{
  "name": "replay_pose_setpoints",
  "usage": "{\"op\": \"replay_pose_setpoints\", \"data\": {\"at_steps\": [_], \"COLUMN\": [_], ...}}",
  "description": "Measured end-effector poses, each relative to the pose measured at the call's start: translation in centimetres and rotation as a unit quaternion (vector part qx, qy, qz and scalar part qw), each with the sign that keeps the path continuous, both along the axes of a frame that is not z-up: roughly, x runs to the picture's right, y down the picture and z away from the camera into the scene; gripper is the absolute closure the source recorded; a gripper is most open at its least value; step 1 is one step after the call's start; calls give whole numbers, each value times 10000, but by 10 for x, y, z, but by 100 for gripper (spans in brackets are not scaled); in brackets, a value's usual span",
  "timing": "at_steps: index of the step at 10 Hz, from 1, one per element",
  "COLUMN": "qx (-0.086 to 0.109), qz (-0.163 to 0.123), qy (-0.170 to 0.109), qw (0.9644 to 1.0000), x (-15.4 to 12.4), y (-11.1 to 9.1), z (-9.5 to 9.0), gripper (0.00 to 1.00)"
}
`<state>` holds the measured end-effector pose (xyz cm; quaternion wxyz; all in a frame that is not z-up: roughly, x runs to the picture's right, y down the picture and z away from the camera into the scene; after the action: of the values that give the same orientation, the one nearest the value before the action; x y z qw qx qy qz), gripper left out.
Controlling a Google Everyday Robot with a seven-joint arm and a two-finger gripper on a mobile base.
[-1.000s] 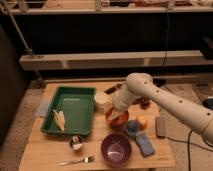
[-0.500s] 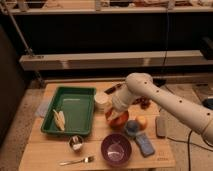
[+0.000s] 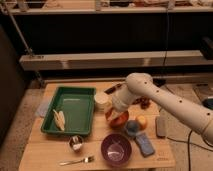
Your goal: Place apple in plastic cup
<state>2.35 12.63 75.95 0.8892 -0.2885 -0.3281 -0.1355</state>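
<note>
Nothing appeared to have shifted since the frame half a second before: the arm and every object on the wooden table sat where they had been.

At the left lay a green tray, with a pale elongated item resting in its near-left part. In front of the tray stood a small metal cup, and nearer still, by the table's front edge, lay a fork. Just beyond the tray's right wall stood a white round container.

Toward the middle, a purple bowl sat near the front edge. Behind it was an orange bowl, and the gripper hung directly over that bowl at the end of the white arm, which reached in from the right. The gripper was partly closed; whether it was grasping anything could not be told, as the wrist hid it.

Right of the orange bowl stood the plastic cup, light blue and upright. The apple lay on the table just beside the cup, at its right rear, outside it. A flat blue block lay in front of them, and a grey oblong object lay farther right near the table's edge.
</note>
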Motion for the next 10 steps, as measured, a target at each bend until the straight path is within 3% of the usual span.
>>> {"op": "replay_pose_setpoints", "data": {"at_steps": [2,4,6,7,10], "qx": [104,264,429,572,766], "qz": [-57,-151,-237,-336,-592], "qy": [36,77,147,241,630], "qw": [9999,9995,9987,9975,9933], "x": [6,26,44,59,101], "y": [-7,-25,-50,-71,-103], "z": [-5,-26,-59,-88,-147], "gripper": [59,59,59,59,59]}}
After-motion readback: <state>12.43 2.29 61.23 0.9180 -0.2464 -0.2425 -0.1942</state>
